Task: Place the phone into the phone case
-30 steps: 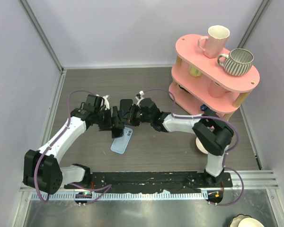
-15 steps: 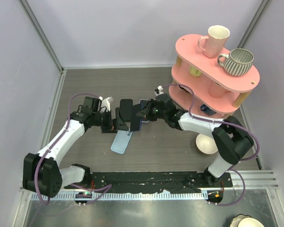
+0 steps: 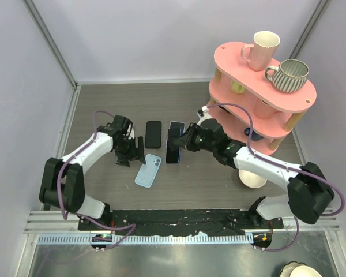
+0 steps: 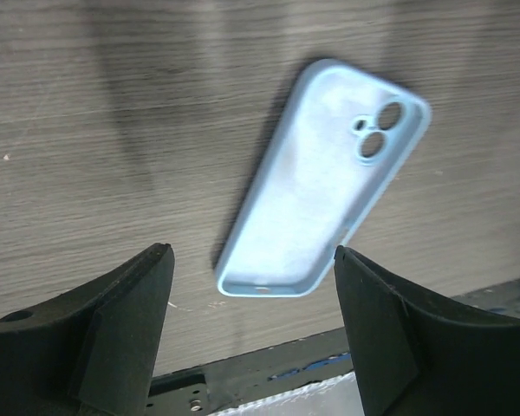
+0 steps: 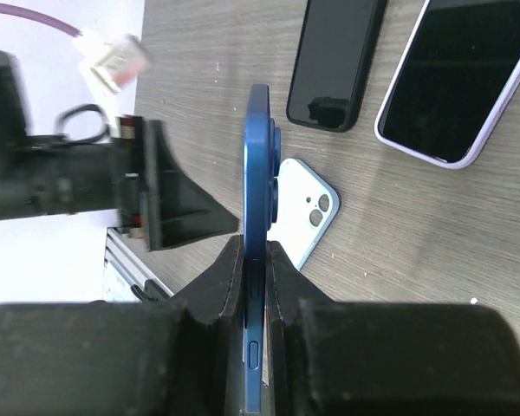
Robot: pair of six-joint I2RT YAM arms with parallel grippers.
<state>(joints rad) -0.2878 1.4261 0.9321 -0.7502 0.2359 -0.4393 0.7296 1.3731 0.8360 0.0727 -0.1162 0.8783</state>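
Observation:
A light blue phone case (image 3: 148, 171) lies open side up on the table; it also shows in the left wrist view (image 4: 325, 178) and in the right wrist view (image 5: 308, 208). My right gripper (image 3: 181, 144) is shut on a blue phone (image 3: 173, 145), held tilted with its screen up above the table just right of the case; the right wrist view shows the phone (image 5: 258, 199) edge-on between my gripper's (image 5: 256, 260) pads. My left gripper (image 3: 134, 153) is open and empty, just left of the case, with its fingers (image 4: 121, 321) spread wide in the left wrist view.
A black phone (image 3: 153, 134) and a phone in a pale purple case (image 3: 176, 126) lie face up behind the case. A pink three-tier shelf (image 3: 230, 60) with mugs (image 3: 262, 49) stands at the back right. A cream bowl (image 3: 252, 178) sits by the right arm.
The left gripper has come down lower, still open. The right gripper still holds the phone and has carried it to the right, beside the case.

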